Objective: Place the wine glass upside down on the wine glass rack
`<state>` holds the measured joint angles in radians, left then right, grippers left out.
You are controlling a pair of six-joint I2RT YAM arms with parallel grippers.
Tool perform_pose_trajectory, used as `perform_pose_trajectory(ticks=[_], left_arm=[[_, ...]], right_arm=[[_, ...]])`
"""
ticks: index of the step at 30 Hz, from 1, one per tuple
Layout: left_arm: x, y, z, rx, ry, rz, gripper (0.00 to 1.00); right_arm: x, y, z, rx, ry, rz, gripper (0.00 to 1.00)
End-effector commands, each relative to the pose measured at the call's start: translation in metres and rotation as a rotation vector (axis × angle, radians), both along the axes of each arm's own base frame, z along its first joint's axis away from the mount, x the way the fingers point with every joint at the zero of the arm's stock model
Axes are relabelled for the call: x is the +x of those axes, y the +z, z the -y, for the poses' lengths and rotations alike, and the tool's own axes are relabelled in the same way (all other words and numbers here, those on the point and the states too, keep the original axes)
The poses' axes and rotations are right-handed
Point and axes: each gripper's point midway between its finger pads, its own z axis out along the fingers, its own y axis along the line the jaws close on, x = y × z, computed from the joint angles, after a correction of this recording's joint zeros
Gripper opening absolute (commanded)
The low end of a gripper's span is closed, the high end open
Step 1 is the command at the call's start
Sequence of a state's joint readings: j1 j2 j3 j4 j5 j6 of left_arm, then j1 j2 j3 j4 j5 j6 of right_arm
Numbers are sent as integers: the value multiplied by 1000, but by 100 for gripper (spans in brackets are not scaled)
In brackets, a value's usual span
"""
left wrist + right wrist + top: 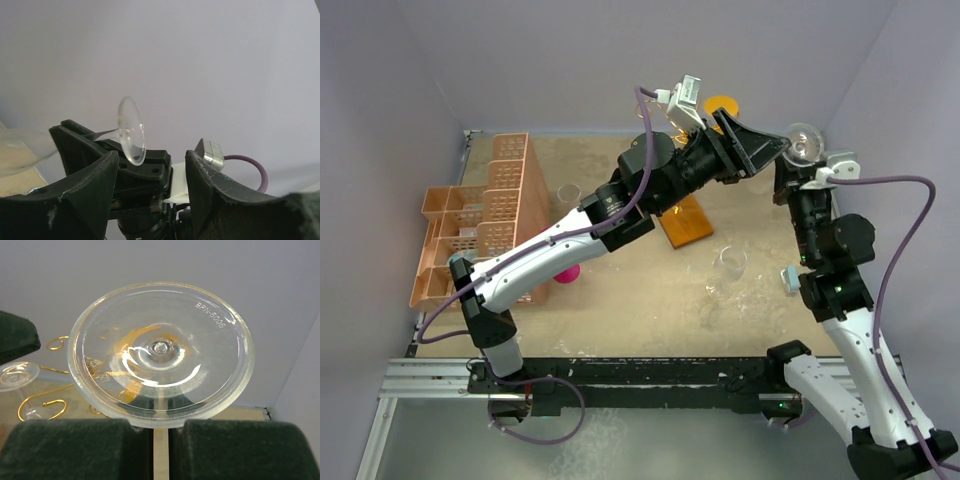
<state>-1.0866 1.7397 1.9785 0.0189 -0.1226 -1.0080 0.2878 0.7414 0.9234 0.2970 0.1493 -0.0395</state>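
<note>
Right of the rack (685, 222), the right gripper (161, 427) is clamping the wine glass (161, 347) by its stem, foot up; the left gripper (151, 156) is hovering outstretched beside the glass, jaws apart.

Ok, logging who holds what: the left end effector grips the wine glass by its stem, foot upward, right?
No: the right end effector grips the wine glass by its stem, foot upward, as the right wrist view shows. The left end effector stands open, empty.

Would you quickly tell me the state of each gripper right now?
Left gripper: open, empty.
Right gripper: shut on the wine glass stem.
</note>
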Motion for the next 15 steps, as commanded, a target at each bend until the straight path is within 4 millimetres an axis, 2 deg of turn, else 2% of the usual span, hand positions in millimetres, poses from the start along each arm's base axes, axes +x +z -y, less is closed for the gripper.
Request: perform_pose_trajectory(ticks=[1, 5, 15], left_arm=[[-3, 23, -7, -23, 6, 44, 53], [15, 5, -8, 14, 90, -10, 52], [6, 7, 13, -18, -15, -16, 49]], right_arm=[[-9, 34, -6, -20, 24, 102, 0], [-12, 36, -11, -32, 55, 116, 0], [-18, 36, -20, -59, 102, 126, 0]])
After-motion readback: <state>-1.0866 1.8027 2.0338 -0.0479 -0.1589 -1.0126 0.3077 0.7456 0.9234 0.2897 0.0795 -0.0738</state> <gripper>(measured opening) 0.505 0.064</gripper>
